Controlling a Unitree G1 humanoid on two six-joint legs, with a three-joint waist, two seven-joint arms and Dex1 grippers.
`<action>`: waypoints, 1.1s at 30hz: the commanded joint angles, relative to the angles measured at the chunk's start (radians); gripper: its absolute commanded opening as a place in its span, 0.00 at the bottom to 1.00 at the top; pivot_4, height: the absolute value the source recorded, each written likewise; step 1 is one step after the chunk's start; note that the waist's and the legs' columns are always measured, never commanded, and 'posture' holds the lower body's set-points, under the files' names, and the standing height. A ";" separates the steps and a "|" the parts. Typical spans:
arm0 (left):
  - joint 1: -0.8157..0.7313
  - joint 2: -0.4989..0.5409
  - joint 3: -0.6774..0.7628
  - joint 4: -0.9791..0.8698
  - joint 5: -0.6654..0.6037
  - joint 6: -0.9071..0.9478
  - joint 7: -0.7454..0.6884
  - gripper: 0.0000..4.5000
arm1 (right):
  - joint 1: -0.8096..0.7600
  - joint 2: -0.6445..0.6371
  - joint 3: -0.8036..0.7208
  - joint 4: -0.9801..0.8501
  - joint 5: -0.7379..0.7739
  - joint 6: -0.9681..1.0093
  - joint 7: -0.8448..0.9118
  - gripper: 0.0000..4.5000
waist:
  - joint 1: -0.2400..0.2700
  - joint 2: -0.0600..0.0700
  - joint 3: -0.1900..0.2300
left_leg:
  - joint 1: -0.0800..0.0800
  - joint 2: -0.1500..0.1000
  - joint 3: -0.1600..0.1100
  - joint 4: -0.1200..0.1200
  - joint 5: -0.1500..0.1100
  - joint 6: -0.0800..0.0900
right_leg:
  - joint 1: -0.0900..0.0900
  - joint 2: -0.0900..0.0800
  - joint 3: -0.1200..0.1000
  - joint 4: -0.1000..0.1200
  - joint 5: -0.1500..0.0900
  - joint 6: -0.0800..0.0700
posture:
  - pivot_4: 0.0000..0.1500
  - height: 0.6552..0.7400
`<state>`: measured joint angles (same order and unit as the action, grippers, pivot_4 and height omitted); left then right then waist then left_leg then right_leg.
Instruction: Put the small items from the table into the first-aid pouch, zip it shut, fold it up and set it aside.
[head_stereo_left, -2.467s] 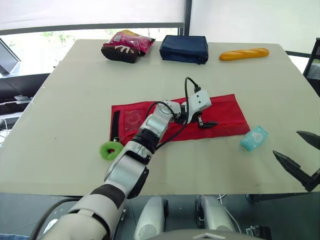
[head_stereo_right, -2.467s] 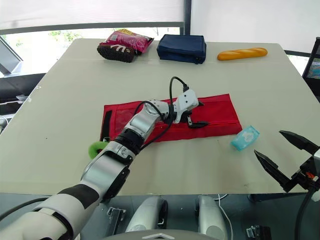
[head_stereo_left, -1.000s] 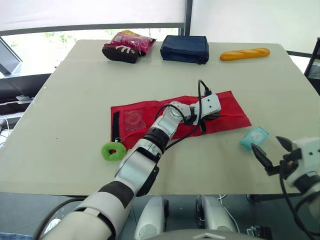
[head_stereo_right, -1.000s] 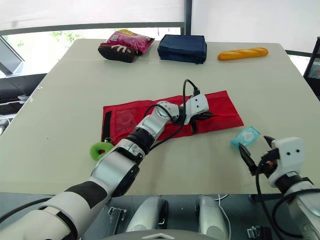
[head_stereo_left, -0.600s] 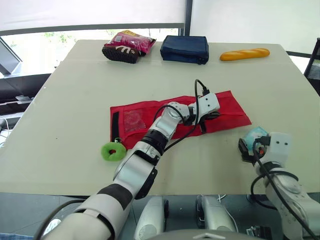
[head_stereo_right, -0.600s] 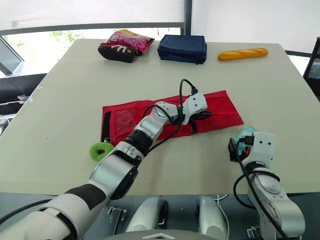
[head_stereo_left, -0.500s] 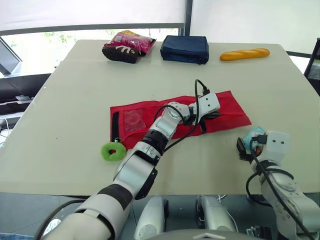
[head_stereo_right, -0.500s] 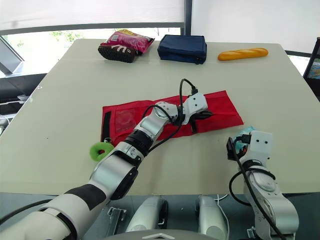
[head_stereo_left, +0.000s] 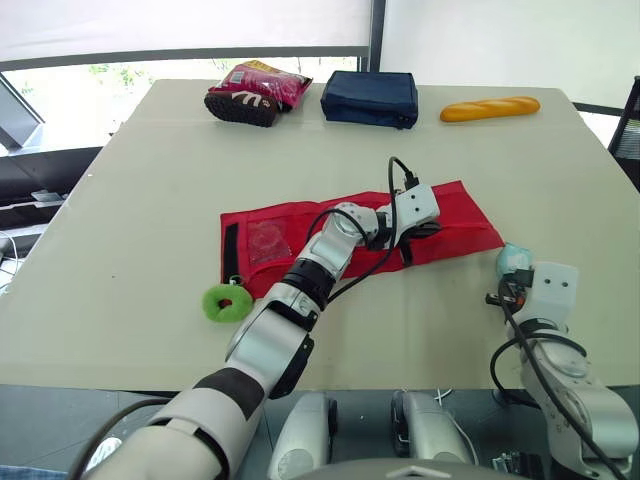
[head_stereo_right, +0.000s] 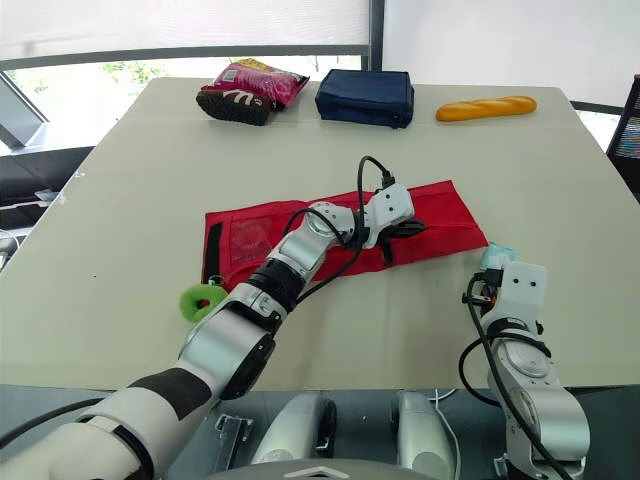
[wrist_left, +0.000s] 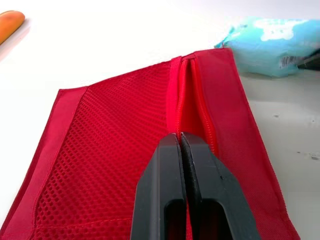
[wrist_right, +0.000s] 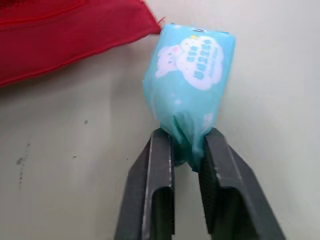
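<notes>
My left gripper and right gripper each have 2 fingers of matt black plastic with ridged inner faces. The first-aid pouch is red cloth: a rough, open mesh panel, plain woven bands along the edges and a fine-toothed zip. The tissue pack is soft pale-blue plastic film, slightly glossy and creased. The surface is matt, smooth and faintly speckled.

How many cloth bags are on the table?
2. The red pouch lies in the middle, pinched by the left gripper. The navy bag sits at the far edge, between the snack packet and the bread. None seems hidden.
</notes>
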<state>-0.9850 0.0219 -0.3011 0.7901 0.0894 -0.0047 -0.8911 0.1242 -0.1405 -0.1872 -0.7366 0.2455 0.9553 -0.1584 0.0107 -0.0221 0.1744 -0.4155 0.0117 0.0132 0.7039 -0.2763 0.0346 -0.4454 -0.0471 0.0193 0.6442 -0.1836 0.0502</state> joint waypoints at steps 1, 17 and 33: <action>0.012 -0.014 0.023 -0.085 -0.066 0.019 -0.067 0.00 | 0.041 -0.054 -0.063 -0.087 0.042 -0.015 0.095 0.01 | 0.000 0.000 0.000 | 0.000 0.000 0.000 0.000 0.000 0.000 | 0.000 0.000 0.000 0.000 0.000 0.000 | 1.00 0.69; 0.098 -0.024 -0.019 -0.266 -0.159 0.157 -0.234 0.00 | 0.452 -0.443 -0.626 -0.292 0.699 -0.055 0.585 0.01 | 0.004 0.002 0.000 | 0.001 0.000 -0.001 0.000 0.000 0.000 | 0.001 0.000 0.000 0.000 -0.002 0.004 | 1.00 0.69; 0.095 -0.067 -0.030 -0.229 -0.155 0.141 -0.219 0.00 | 0.496 -0.574 -0.599 -0.269 0.856 -0.092 0.435 0.01 | 0.003 0.001 0.000 | 0.000 -0.001 -0.002 0.000 -0.001 0.001 | 0.002 0.001 0.002 -0.002 -0.006 0.001 | 1.00 0.69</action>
<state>-0.8793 -0.0279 -0.3263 0.5816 -0.0545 0.1583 -1.1137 0.6554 -0.7072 -0.8713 -0.9974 1.1148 0.8498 0.3640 0.0137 -0.0214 0.1748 -0.4156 0.0106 0.0118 0.7042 -0.2772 0.0361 -0.4434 -0.0464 0.0219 0.6420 -0.1894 0.0512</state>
